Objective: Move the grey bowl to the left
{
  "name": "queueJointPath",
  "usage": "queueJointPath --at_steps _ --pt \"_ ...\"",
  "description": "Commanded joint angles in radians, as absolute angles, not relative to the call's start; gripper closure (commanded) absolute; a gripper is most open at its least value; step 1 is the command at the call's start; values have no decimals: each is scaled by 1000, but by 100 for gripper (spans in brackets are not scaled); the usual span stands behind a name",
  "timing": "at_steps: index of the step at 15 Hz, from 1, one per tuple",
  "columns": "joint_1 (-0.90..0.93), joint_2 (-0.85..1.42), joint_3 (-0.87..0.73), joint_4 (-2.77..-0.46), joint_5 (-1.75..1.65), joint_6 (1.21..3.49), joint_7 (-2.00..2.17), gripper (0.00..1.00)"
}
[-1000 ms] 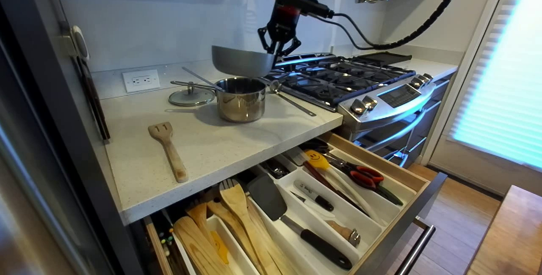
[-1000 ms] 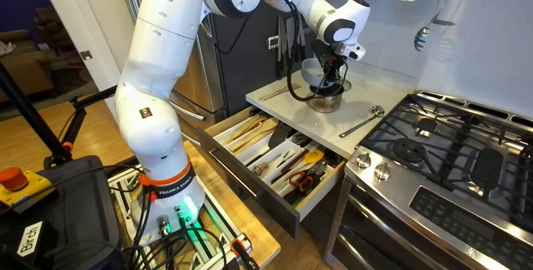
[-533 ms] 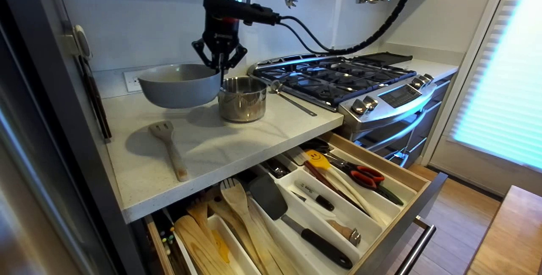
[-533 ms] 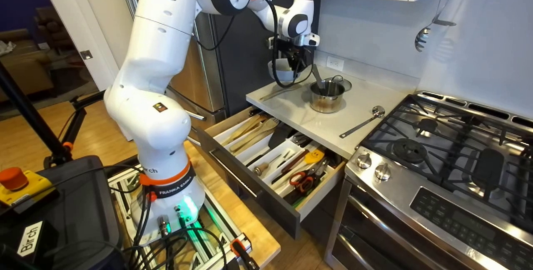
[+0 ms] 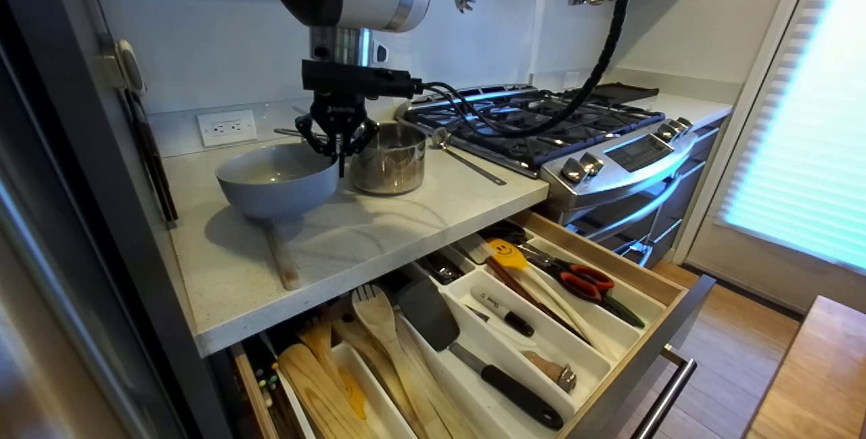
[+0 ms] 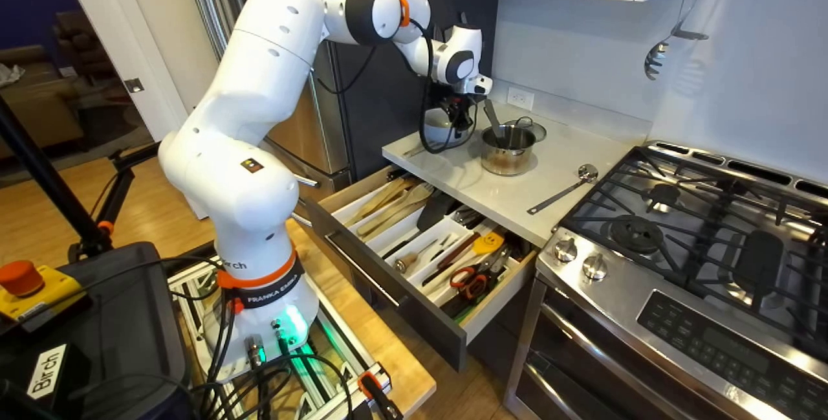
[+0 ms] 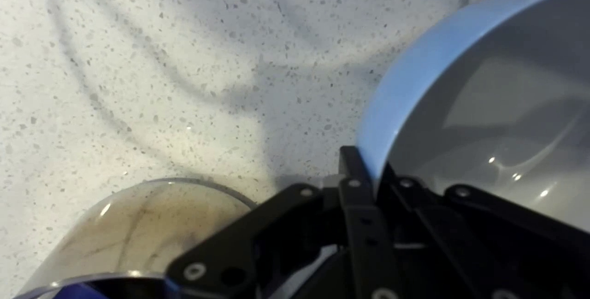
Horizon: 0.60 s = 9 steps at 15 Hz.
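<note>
Wrist view: gripping the bowl by the rim between the fingers, clamped on the wall from inside and out. Seen apart from the pot, across a strip of counter. Probably stiff and fairly light, judging by the thin wall; likely smooth and slippery, going by the glossy highlights inside; possibly ceramic, so best treated as breakable. Sensibly taken at the rim, but supported on one side only, hence liable to droop or twist.

In an exterior view: holding the bowl low, left of the pot, by the right side of the rim, roughly level, hiding the far end of the spatula. Cannot tell contact underneath from a small gap.

In an exterior view: likewise left of the pot, at the left end of the counter, beyond the pulled-out drawer and well apart from the stove. Seemingly close to done, lacking only a set-down and release. Lower gently, preferably clear of the spatula, to avoid rocking; pinch firmly until seated, then spread and rise without dragging on the rim.
</note>
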<state>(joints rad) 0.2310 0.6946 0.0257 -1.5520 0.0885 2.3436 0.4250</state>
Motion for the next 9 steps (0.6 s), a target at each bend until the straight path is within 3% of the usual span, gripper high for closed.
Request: queueJointPath --at_steps 1,9 --pt "229 711 25 -1537 92 2341 425 98" --pt "260 719 -53 -1543 58 2377 555 98"
